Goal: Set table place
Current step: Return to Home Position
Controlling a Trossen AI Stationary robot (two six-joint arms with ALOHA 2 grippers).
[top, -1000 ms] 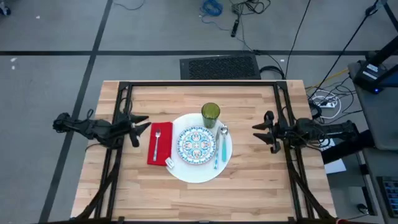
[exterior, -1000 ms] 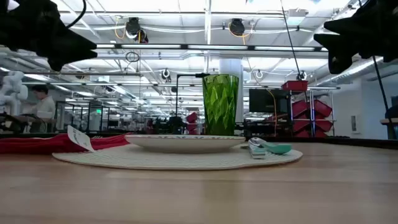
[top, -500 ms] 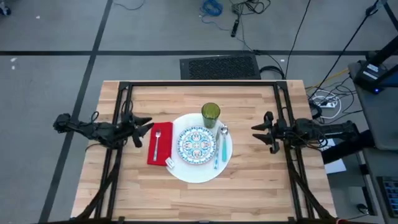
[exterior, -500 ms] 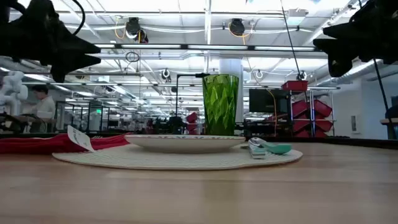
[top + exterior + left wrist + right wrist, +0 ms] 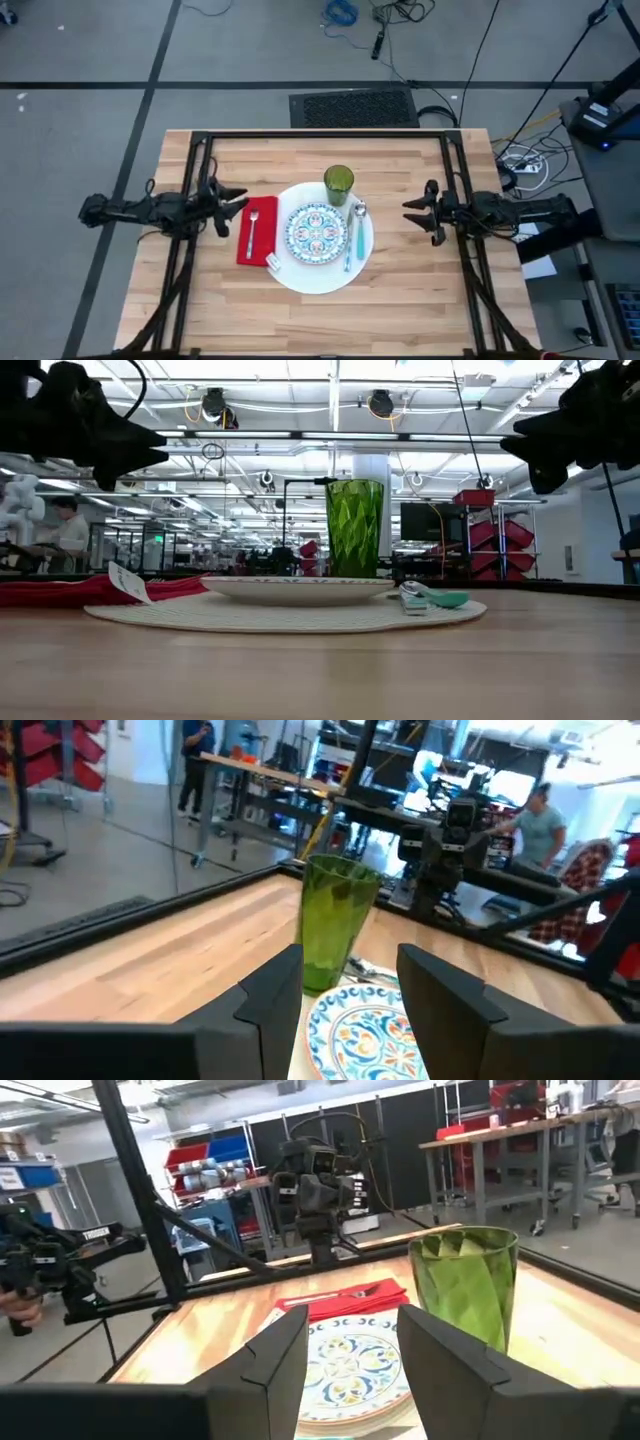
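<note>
The left gripper (image 5: 236, 199) and right gripper (image 5: 411, 208) are held, fingers apart, either side of the white plate (image 5: 320, 281) on the counter (image 5: 400, 312).

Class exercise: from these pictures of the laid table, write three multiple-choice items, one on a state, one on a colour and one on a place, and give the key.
1. The left gripper and the right gripper are:
A. both shut on cutlery
B. both open, holding nothing
C. one open, one shut

2. The tumbler is:
A. green
B. blue
C. red

3. The fork lies:
A. inside the tumbler
B. in the right gripper
C. on the red napkin

Key:
1 B: each wrist view shows its two fingers apart with nothing between them.
2 A: its faceted wall is green in every view.
3 C: the high view shows it lengthwise on the red cloth, beside the plates.
</note>
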